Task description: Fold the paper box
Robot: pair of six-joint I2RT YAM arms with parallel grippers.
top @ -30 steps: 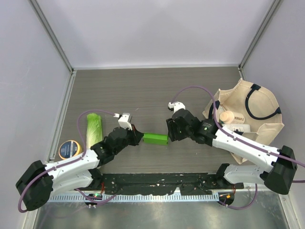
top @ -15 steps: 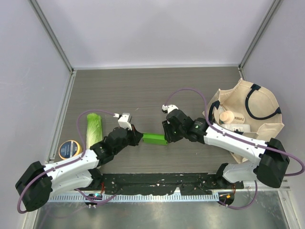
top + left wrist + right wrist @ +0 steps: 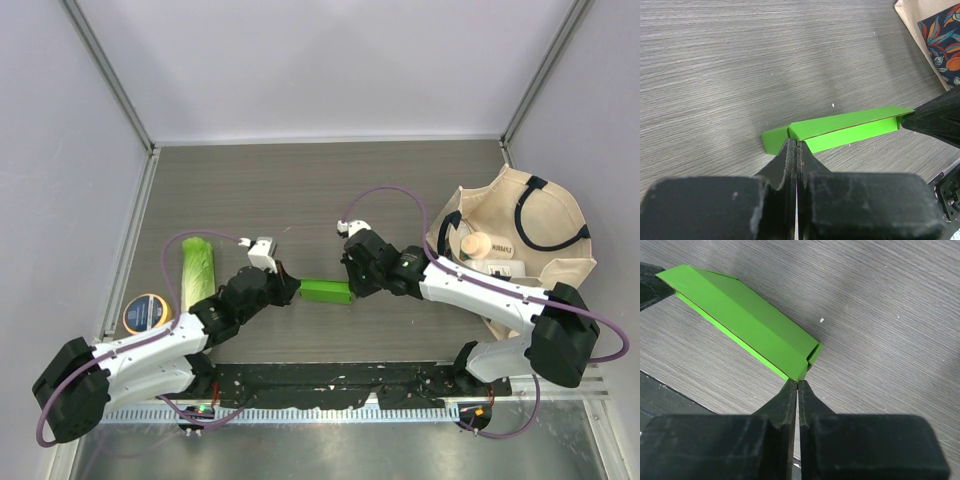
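The bright green, thin-card paper box (image 3: 326, 291) is held above the grey wood-grain table (image 3: 300, 190) between the two arms, folded into a long, shallow sleeve, with a short flap sticking out at its left end. The left gripper (image 3: 796, 146) has its black fingers (image 3: 787, 157) pressed together with no gap showing, and their tips pinch the near edge of the card where that flap meets the body. The right gripper (image 3: 798, 385) is likewise squeezed closed, its tips touching the box's right-hand corner (whether any card sits between them cannot be told from the wrist view). From above, the left gripper (image 3: 289, 290) and right gripper (image 3: 351, 284) meet the box at opposite ends. A beige canvas tote bag (image 3: 545, 265) sits well to the right. A long pale-green cabbage (image 3: 197, 272) and a small round tin (image 3: 147, 312) lie to the left.
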